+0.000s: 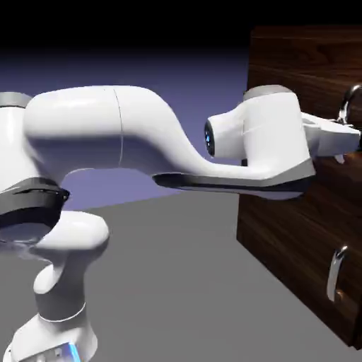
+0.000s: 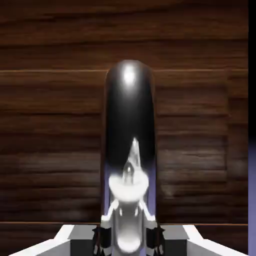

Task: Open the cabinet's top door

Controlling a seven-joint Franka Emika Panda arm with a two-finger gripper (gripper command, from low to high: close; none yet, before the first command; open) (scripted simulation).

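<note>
Closest to you in the exterior view, your white arm [image 1: 120, 134] rises from the lower left and stretches level toward the right, above the grey tabletop [image 1: 184, 283]. At its end, your fingers [image 1: 348, 133] sit at the curved silver handle [image 1: 348, 106] of the top door [image 1: 297, 63], right at the frame's edge. Through the hand view, that handle [image 2: 130, 125] fills the middle as a shiny dark bar running upward from the fingers [image 2: 102, 235], which are clenched on it from both sides. Behind the handle, the top door [image 2: 50, 125] spreads as dark wood grain across nearly the whole picture, and it lies flush with the cabinet [image 1: 297, 226], so it looks closed. Lower on the cabinet front, the second panel's silver handle [image 1: 336, 274] stands upright, well apart from your hand.
</note>
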